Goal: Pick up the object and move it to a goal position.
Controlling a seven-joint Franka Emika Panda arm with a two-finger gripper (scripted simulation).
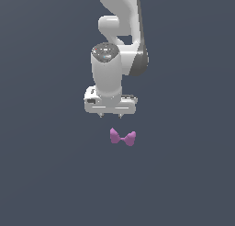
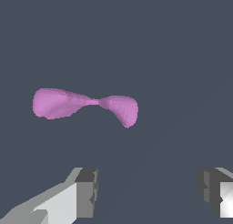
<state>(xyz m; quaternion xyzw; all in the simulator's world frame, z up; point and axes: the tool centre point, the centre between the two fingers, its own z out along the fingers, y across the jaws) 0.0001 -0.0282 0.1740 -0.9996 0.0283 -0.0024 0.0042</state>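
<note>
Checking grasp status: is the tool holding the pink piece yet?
No. The open tool has both fingers clear of the pink piece.

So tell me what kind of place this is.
Likely a bare simulated test scene, not a real room: a flat, featureless grey ground, one white robot arm with its gripper open, and a single pink bow-tie piece.

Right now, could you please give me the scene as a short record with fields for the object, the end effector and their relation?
object: pink-purple bow-tie piece, two rounded lobes joined at a narrow waist, lying on the dark grey surface
end effector: open, fingers spread wide, nothing between them
contact: none; a gap shows between the fingertips and the piece in the exterior view
relation: in the exterior view the piece sits below the end effector, slightly toward that view's right
wrist view: piece not between the fingers
task state: not yet grasped
</note>
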